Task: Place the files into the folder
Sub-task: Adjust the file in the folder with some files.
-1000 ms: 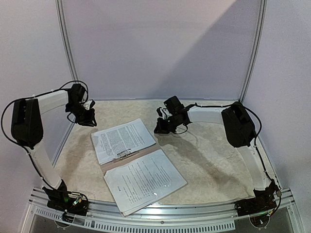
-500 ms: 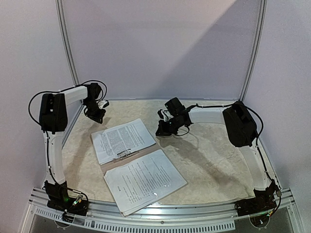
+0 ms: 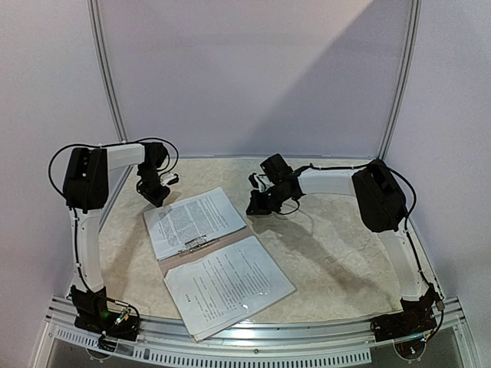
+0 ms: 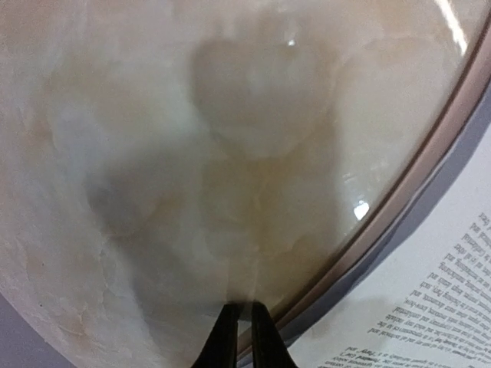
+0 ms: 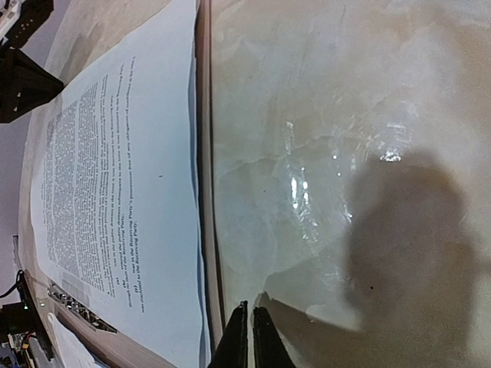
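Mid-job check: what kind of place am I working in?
Probably a lab test booth, not an office: plain pale walls framed by metal posts, and a marble-look table with a metal rail along its near edge.

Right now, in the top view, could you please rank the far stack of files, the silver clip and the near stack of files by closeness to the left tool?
1. The far stack of files, just right of the left tool.
2. The silver clip, at the folder's middle.
3. The near stack of files, by the table's near edge.

place: robot lab booth | cues: white panel walls (image 3: 253, 77), aluminium rail (image 3: 253, 338), marbled table (image 3: 337, 253)
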You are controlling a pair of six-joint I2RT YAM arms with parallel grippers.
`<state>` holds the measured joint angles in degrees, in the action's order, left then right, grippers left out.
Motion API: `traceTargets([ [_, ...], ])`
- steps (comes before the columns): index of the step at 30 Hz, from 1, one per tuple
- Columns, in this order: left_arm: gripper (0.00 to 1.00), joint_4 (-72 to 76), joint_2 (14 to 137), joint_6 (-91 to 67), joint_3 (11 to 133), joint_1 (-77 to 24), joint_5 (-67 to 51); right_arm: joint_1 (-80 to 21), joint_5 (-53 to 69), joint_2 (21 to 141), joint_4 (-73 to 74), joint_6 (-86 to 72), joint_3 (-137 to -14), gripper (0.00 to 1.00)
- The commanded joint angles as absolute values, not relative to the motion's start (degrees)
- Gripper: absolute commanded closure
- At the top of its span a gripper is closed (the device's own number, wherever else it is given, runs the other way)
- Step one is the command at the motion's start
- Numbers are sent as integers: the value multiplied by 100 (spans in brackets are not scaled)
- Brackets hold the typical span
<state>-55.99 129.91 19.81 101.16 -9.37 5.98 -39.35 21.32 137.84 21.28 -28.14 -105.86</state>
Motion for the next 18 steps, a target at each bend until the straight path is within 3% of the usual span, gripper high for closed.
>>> traceTargets([
  [1, 90, -5622, 12858, 2213, 9762, -1055, 702, -3939, 2100, 13447, 2170, -2759, -10555, 95],
  [18, 87, -5552, 13104, 2547, 10232, -1160, 996, -4013, 2161, 13639, 2252, -2813, -10718, 96],
])
